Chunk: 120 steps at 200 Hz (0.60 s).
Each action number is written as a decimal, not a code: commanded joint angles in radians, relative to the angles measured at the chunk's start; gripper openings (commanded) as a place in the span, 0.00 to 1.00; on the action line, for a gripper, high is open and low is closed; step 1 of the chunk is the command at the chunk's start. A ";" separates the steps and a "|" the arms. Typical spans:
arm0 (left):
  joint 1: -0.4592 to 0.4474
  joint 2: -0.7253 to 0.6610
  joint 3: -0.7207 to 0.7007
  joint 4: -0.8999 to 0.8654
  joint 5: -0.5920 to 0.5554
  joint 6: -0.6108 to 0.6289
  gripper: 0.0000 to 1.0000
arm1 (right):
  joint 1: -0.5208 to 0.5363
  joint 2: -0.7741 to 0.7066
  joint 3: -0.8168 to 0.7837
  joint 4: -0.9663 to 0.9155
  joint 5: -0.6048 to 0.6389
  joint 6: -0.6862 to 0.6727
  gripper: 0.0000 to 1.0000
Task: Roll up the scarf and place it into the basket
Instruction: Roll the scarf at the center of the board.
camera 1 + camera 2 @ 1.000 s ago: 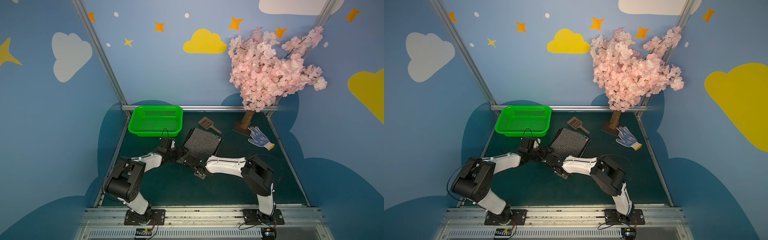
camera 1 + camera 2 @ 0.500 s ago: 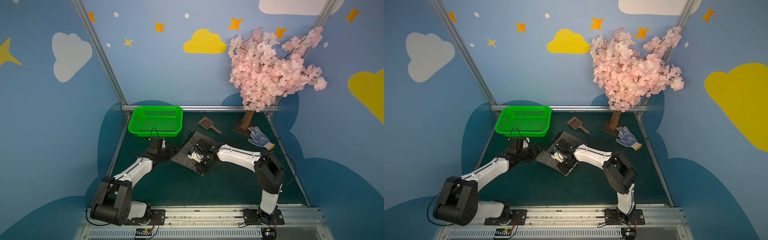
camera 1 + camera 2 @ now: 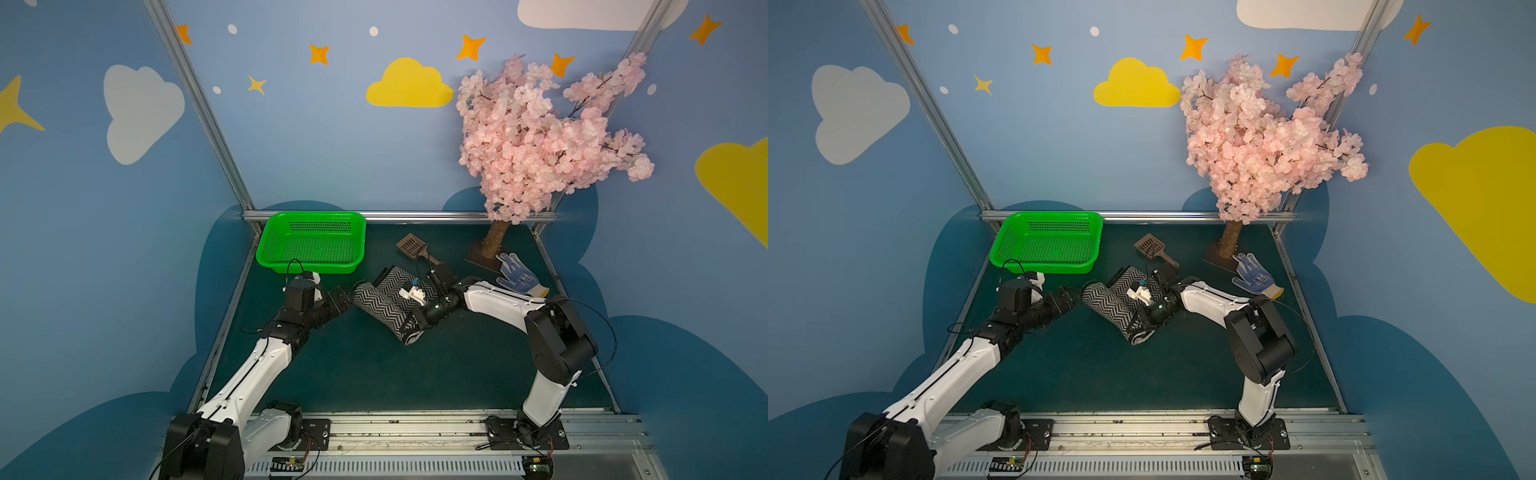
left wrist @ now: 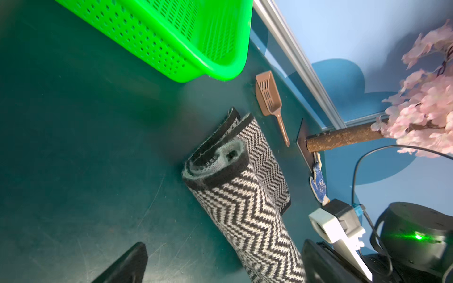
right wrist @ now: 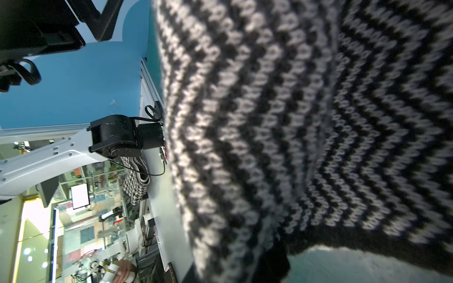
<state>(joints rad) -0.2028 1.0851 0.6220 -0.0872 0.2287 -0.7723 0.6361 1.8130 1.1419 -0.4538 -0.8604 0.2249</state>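
My left gripper point(image 3: 347, 296) is wide open at one end of the rolled scarf point(image 3: 382, 306) — my right gripper point(image 3: 414, 323) pinches the other end.

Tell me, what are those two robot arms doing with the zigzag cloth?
They are rolling up the scarf on the table. The right gripper has its jaws pinched on the roll's near end; the left gripper sits at the other end, jaws wide open. Part of the scarf lies flat, unrolled. The green basket behind is empty.
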 commanded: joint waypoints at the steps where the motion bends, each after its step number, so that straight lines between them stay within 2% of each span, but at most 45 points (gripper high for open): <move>1: -0.019 0.036 0.002 0.085 0.058 0.026 0.99 | -0.010 0.043 -0.033 0.111 -0.062 0.053 0.16; 41: -0.106 0.129 0.077 0.158 0.081 0.039 0.98 | -0.010 0.144 -0.028 0.150 -0.048 0.057 0.16; 95: -0.151 0.284 0.108 0.286 0.119 -0.006 0.98 | -0.018 0.212 -0.031 0.199 -0.026 0.086 0.16; 120: -0.166 0.300 0.092 0.326 0.102 -0.016 0.98 | -0.031 0.216 -0.062 0.241 -0.022 0.123 0.16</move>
<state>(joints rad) -0.3553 1.3792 0.7109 0.1665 0.3222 -0.7746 0.6254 2.0029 1.1126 -0.2687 -0.9253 0.3099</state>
